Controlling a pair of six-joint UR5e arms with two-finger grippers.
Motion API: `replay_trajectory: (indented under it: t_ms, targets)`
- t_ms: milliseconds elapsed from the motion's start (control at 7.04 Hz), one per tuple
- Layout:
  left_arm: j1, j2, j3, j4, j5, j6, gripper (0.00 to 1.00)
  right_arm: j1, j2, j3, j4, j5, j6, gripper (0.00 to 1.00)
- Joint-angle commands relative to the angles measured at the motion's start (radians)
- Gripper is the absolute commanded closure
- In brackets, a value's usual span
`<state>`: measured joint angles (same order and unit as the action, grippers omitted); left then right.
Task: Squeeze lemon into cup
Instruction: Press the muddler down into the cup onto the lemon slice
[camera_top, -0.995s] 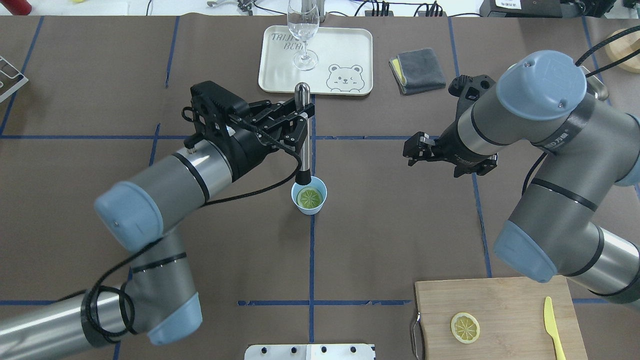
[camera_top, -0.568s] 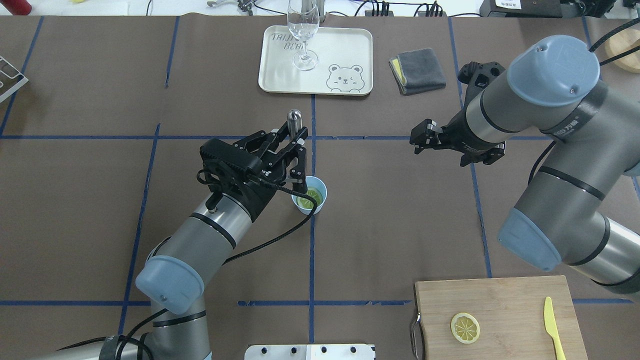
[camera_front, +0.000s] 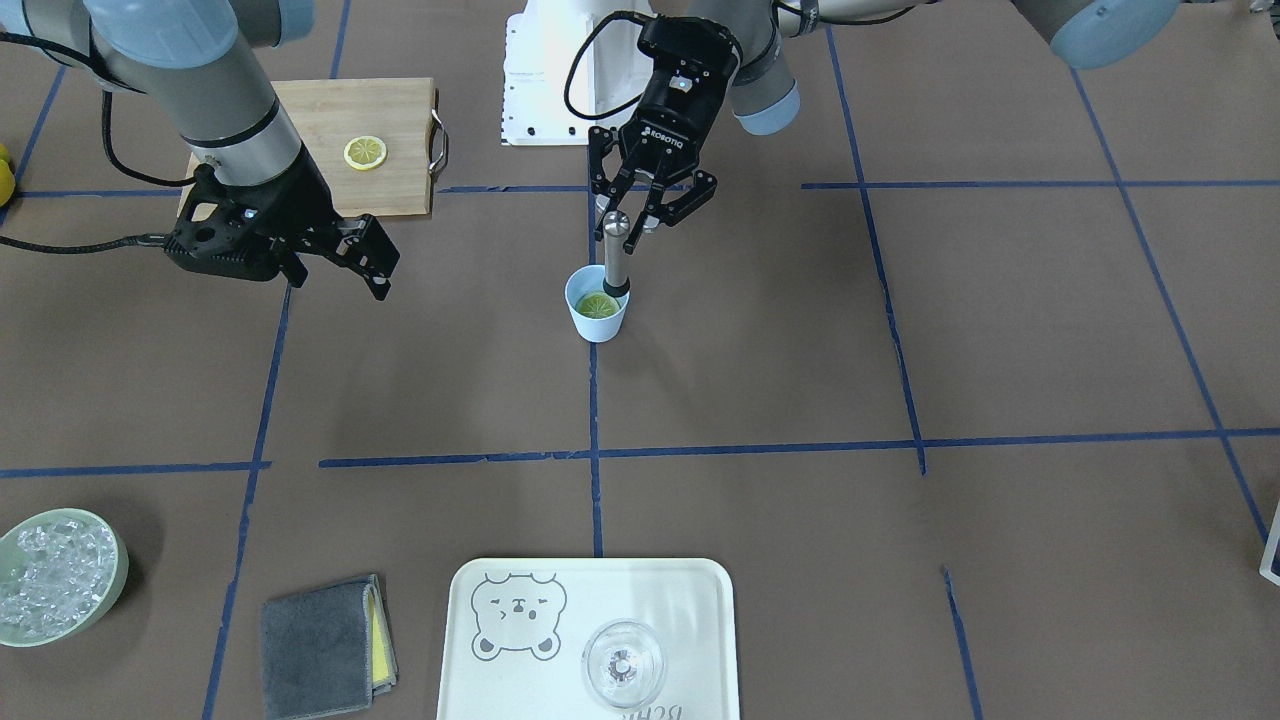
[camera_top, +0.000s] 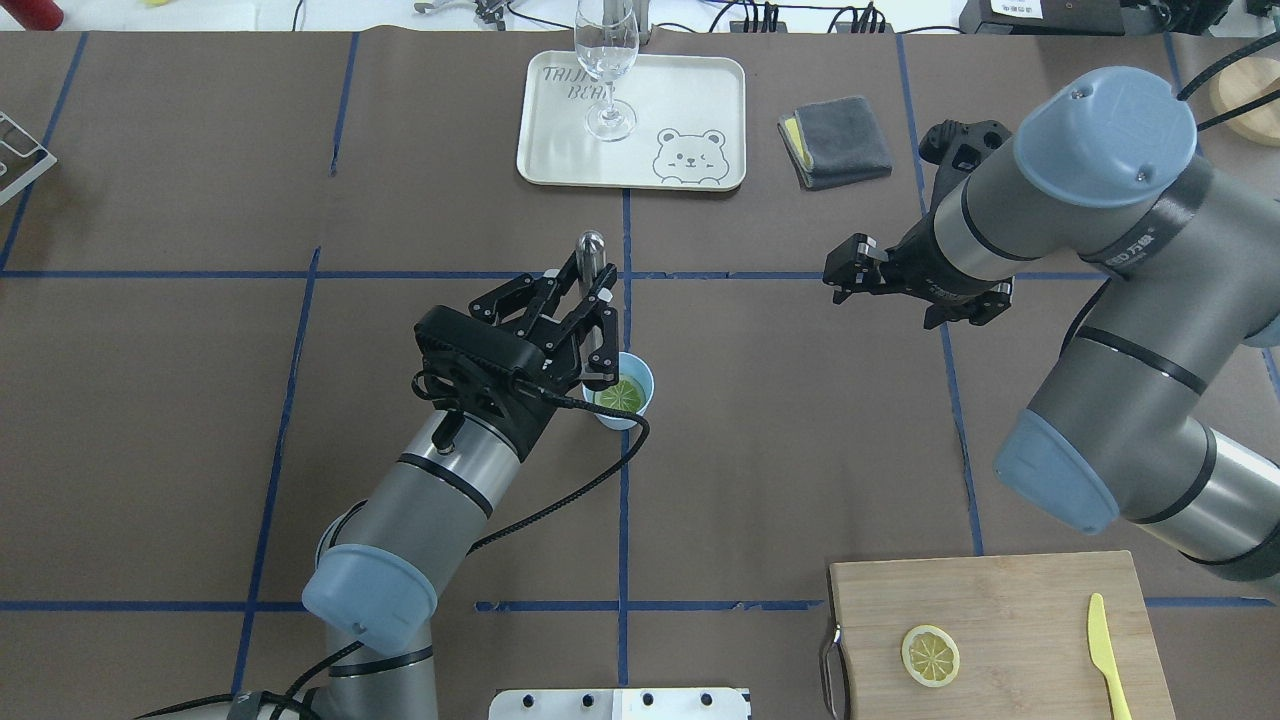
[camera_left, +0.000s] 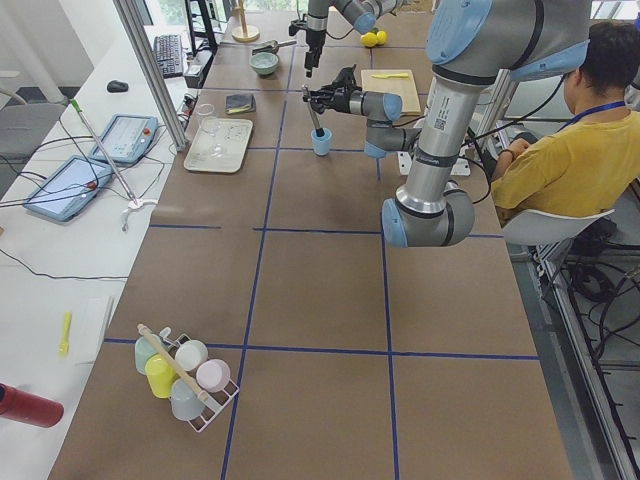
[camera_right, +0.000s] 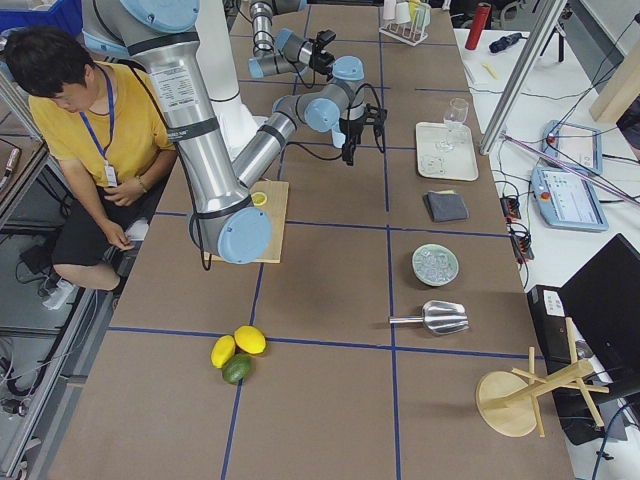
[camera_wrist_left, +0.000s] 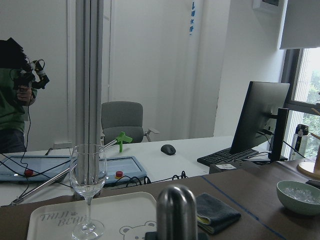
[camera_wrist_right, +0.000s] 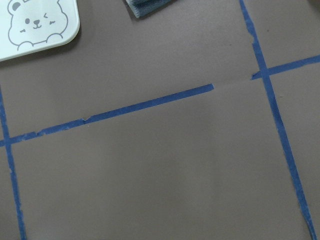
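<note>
From overhead, the left gripper (camera_top: 597, 312) is clamped on the shaft of an upright metal muddler (camera_top: 592, 250) whose lower end goes down into the light-blue cup (camera_top: 627, 420), near the middle of the table (camera_top: 200, 400). The lemon slice (camera_top: 622, 394) lies flat inside the cup. The right gripper (camera_top: 836, 276) hangs well off to the cup's right, jaws apart and holding nothing. A tray (camera_top: 700, 90) with a stemmed glass (camera_top: 607, 60) and a grey cloth (camera_top: 835, 140) lie at the far edge. A cutting board (camera_top: 1000, 600) near the robot carries a second slice (camera_top: 930, 655) and a yellow knife (camera_top: 1108, 655). The front-facing view shows the muddler's black tip inside the cup's rim on the robot's side, at the slice's edge; whether it presses the slice cannot be told. A bowl of ice (camera_front: 60, 575) sits at the operators' side. In the left side view the muddler stands in the cup beside the tray. The right side view shows the bowl of ice near a metal scoop (camera_right: 435, 317). The left wrist camera has the muddler's rounded top at bottom centre, with the glass and tray beyond. The right wrist camera sees only table, blue tape, a tray corner and the cloth's edge
</note>
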<state>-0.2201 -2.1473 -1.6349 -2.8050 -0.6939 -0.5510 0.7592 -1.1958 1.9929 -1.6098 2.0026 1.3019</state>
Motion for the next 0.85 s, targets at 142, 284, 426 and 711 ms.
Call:
replay_trajectory:
  t_ms: [142,284,426,711]
  targets:
    - [0.005,-0.046,0.075,-0.004,0.002,-0.001,1.00,0.002,-0.005,-0.003,0.001,0.001,-0.001,0.00]
    - [0.004,-0.045,0.095,-0.004,0.002,-0.001,1.00,0.002,-0.007,-0.002,0.001,0.001,0.000,0.00]
    - [0.005,-0.042,0.119,-0.005,0.002,-0.003,1.00,0.000,-0.007,-0.002,0.001,0.001,0.000,0.00]
    - [0.025,-0.040,0.150,-0.028,0.016,-0.009,1.00,0.000,-0.008,-0.003,0.001,-0.001,-0.001,0.00]
